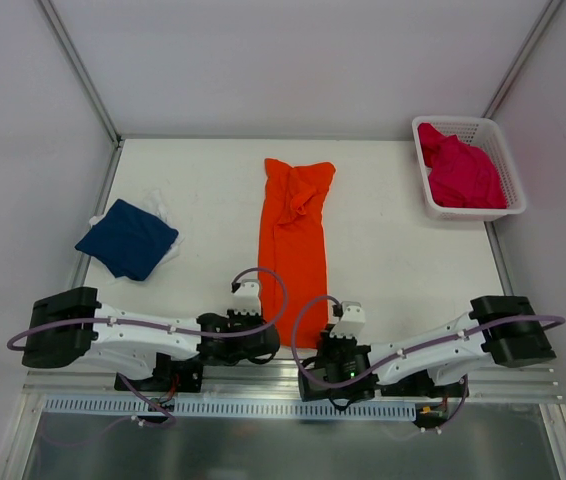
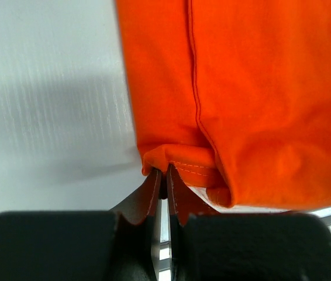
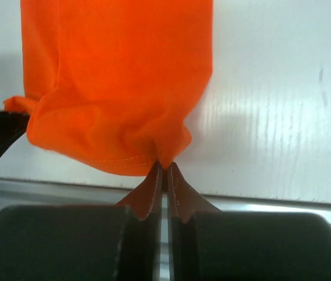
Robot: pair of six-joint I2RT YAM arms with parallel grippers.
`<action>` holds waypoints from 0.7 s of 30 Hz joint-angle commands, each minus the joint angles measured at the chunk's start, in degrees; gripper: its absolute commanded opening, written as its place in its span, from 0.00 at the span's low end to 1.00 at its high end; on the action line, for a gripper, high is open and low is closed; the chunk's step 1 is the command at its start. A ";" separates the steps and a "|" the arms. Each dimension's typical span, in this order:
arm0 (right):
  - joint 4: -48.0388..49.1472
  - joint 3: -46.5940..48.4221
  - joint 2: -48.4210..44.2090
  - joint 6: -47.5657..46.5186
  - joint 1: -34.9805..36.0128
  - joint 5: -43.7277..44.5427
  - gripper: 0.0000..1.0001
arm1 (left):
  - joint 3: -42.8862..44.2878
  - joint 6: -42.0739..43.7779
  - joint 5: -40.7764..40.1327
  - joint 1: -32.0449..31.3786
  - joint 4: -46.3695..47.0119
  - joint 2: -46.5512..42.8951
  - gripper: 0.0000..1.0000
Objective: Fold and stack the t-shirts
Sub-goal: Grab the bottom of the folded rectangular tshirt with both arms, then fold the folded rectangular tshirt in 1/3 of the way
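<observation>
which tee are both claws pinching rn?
The orange t-shirt, its near hem pinched by left claw and right claw; navy t-shirt sits folded left, pink t-shirt lies in the basket.

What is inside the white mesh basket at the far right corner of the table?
A crumpled magenta pink t-shirt fills most of the white mesh basket. Whether anything else lies beneath it cannot be seen, because the cloth covers the bottom.

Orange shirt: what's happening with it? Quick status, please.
Left gripper and right gripper shut on near hem corners. Orange t-shirt lying in long strip. Nothing in the way.
</observation>
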 commanded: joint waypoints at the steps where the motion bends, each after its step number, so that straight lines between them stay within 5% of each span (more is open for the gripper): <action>1: -5.71 1.17 -2.51 -3.32 -2.84 4.25 0.00 | 2.16 4.82 -1.68 1.40 -2.36 -2.75 0.00; 8: -3.17 0.90 -4.54 -11.93 -9.44 5.13 0.00 | 5.76 10.70 0.07 3.68 -2.27 -4.16 0.00; 21: 24.06 2.04 -0.06 -46.11 -28.07 -1.98 0.00 | 11.30 26.70 8.24 19.49 8.08 1.19 0.00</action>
